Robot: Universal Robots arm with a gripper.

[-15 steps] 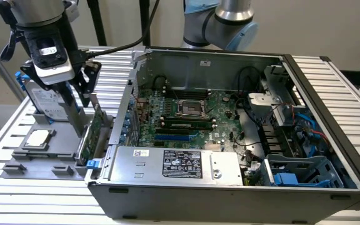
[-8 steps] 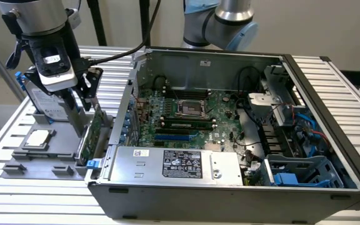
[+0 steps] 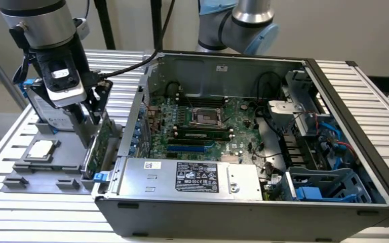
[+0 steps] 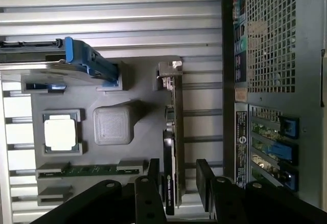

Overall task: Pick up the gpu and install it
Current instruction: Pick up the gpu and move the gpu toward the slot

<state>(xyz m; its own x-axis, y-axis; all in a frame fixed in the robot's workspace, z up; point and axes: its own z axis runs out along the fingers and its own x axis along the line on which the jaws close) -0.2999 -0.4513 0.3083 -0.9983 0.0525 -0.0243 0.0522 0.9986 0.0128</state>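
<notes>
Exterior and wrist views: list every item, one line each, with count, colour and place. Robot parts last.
table: one, silver slats, under everything
computer case: one, dark grey, open, exterior view's right
motherboard: one, green, inside case
tray: one, grey, on table beside case
gpu: one, green-black, silver bracket, on edge in tray
CPU chip: one, silver, in tray
hard drive: one, silver, blue rails, in tray
RAM stick: one, green, in tray
gripper: one, black, open, straddling gpu
</notes>
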